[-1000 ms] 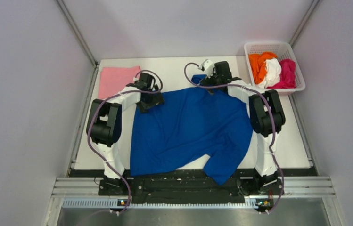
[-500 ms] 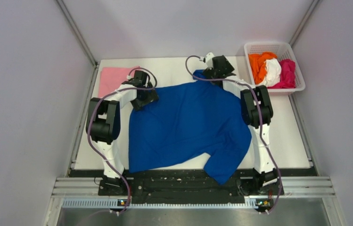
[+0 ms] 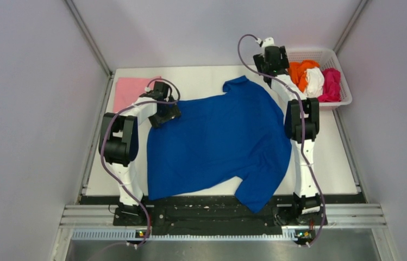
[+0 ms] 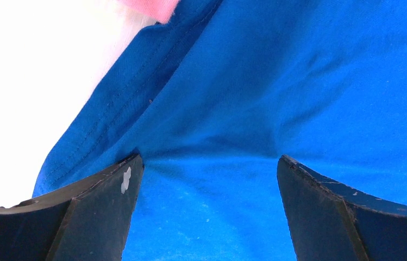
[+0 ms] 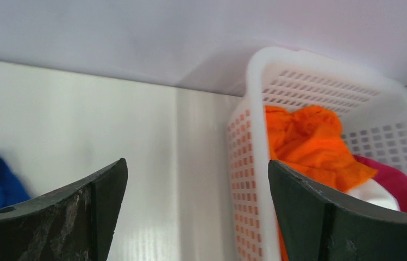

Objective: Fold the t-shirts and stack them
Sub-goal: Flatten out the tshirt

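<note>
Across the middle of the counter the blue tee lies spread out almost flat, one sleeve hanging over the near edge and another part reaching toward the far side. At its far left corner sits the left pincer, low over the cloth. The left wrist view shows its fingers set wide apart with blue fabric under and between them and a hem seam running just beside the left finger. Whether the tips press on the cloth cannot be told. Just beyond that corner the pink tee lies as a flat rectangle at the far left of the counter, its edge showing just past the blue hem. The right pincer is raised at the far right, just beside the basket and apart from the blue tee. Its fingers are spread and grip nothing. Inside the basket the orange tee, the white tee and the magenta tee are bunched together, orange to the left, white in the middle, magenta to the right
</note>
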{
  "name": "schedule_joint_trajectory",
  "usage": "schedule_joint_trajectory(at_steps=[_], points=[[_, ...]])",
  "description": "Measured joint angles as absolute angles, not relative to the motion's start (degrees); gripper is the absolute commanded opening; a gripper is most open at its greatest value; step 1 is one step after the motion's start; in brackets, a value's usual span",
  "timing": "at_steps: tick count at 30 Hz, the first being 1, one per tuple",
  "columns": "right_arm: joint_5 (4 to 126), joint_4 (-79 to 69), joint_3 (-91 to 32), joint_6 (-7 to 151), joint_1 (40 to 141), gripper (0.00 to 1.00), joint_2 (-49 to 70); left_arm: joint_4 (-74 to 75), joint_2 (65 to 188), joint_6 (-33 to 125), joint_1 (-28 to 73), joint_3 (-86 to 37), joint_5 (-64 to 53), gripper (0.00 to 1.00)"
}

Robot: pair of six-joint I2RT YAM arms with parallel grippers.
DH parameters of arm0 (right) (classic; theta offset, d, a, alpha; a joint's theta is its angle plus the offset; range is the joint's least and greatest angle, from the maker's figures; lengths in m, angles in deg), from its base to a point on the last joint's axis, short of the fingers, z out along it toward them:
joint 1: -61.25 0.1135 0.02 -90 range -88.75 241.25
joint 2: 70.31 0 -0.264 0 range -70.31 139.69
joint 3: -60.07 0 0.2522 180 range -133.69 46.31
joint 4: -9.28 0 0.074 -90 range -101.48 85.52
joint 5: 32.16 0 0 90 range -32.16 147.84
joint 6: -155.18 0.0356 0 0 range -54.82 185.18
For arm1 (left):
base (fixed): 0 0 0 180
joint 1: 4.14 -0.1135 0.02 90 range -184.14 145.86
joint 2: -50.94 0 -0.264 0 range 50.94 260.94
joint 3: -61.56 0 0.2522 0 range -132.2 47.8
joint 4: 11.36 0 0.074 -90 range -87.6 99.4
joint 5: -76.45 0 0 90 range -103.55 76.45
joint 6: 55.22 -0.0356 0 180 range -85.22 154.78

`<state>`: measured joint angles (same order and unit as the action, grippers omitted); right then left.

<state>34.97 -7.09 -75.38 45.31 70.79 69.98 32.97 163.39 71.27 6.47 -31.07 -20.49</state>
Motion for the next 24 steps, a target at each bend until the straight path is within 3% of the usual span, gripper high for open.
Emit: schedule_joint_trajectory(at_steps=[3,13,24], points=[[40.28,-8.86,-73.94,47.27,71.21,0.99,69.11,32.97,163.39,71.03,6.47,-31.07,-20.43,0.98],[69.41,-9.89,-52.73,64.43,72.01,0.99,56.91,32.97,163.3,70.25,6.34,-31.07,-19.62,0.98],[85.0,3.33,-51.99,84.6,72.08,0.99,59.84,33.03,163.19,69.42,6.06,-31.07,-18.72,0.98]])
